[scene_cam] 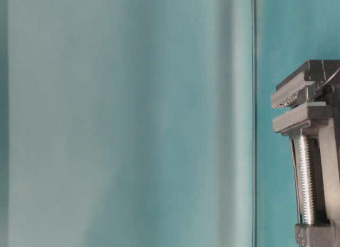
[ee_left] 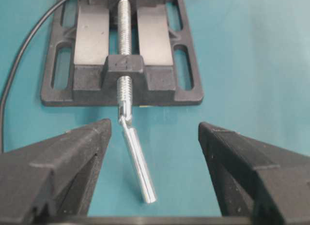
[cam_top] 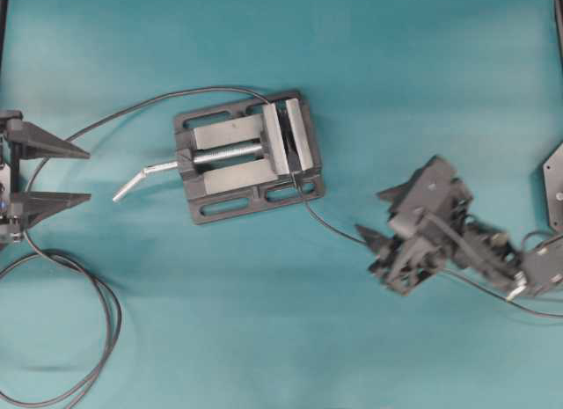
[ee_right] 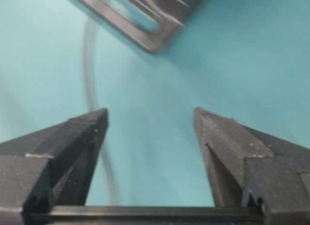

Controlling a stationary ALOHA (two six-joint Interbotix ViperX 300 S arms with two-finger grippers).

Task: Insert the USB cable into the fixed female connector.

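My left claw is spread wide with nothing between its fingers, pointing straight at the vise. From the wrist, the vise's silver screw handle slants down into the gap between my two fingertips, touching neither. My right claw is splayed fully open and holds nothing, only teal table and a thin cable showing between the pads. Just beyond its left finger the blurred thin cable curves away toward a corner of the vise base, up ahead and slightly left. From above, that thin cable runs from my right claw's tips to the vise. The fixed female connector should sit at the vise's clamp, but it is too small to make out. Beside my left claw a longer dark cable loops on the table.
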